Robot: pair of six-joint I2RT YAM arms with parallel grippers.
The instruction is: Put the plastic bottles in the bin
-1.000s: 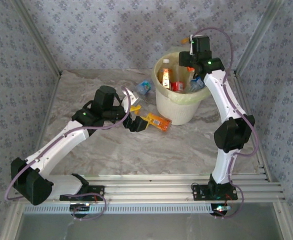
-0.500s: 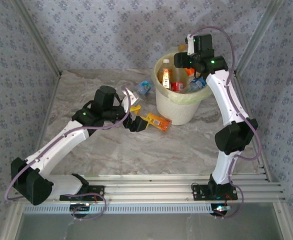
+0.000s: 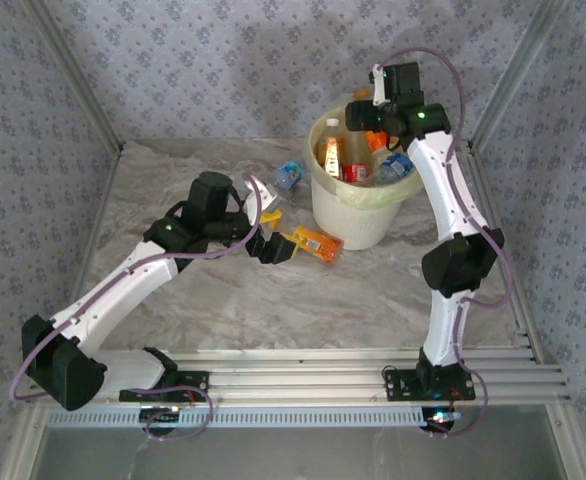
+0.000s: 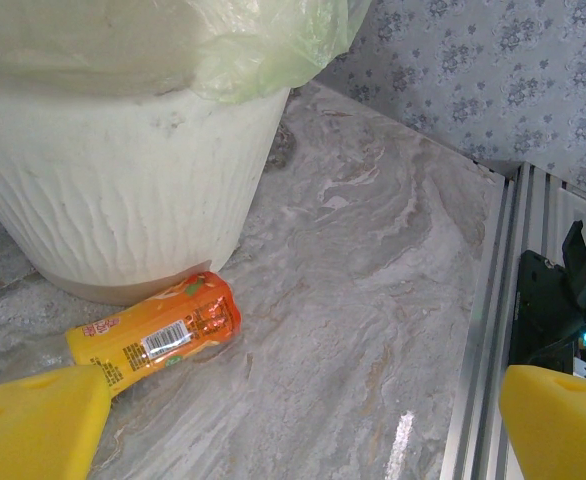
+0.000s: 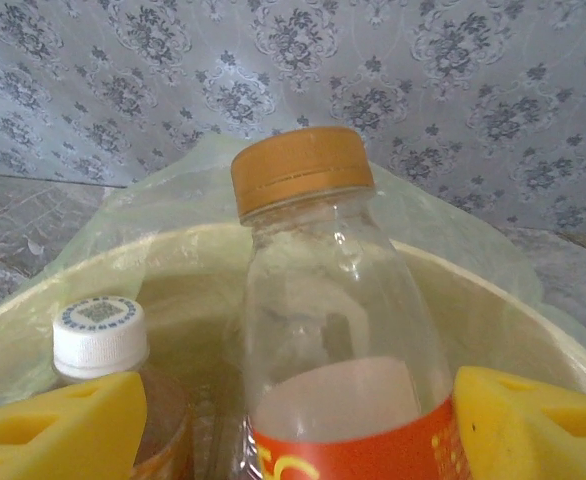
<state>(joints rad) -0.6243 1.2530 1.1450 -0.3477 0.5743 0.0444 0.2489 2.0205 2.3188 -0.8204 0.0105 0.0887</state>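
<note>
The bin (image 3: 358, 205), white with a pale green bag over its rim, stands at the back right and holds several plastic bottles (image 3: 330, 152). My right gripper (image 3: 366, 118) hovers over the bin's far rim (image 5: 493, 290). An upright clear bottle (image 5: 323, 330) with an orange cap and red-orange label stands between its yellow pads (image 5: 533, 420), touching the right pad and apart from the left; the jaws are open. My left gripper (image 4: 303, 430) is open and empty beside an orange-labelled bottle (image 4: 163, 335) lying against the bin's base (image 4: 123, 190). That orange-labelled bottle (image 3: 316, 243) lies just right of the left gripper (image 3: 278, 232).
A blue-labelled bottle (image 3: 289, 175) lies on the marble table left of the bin. Aluminium rails (image 3: 303, 365) run along the near edge. Papered walls and slanted frame posts (image 3: 73, 70) close in the sides.
My right gripper has moved up and to the left over the bin and its jaws have widened around the orange-capped bottle. The left arm has stayed still.
</note>
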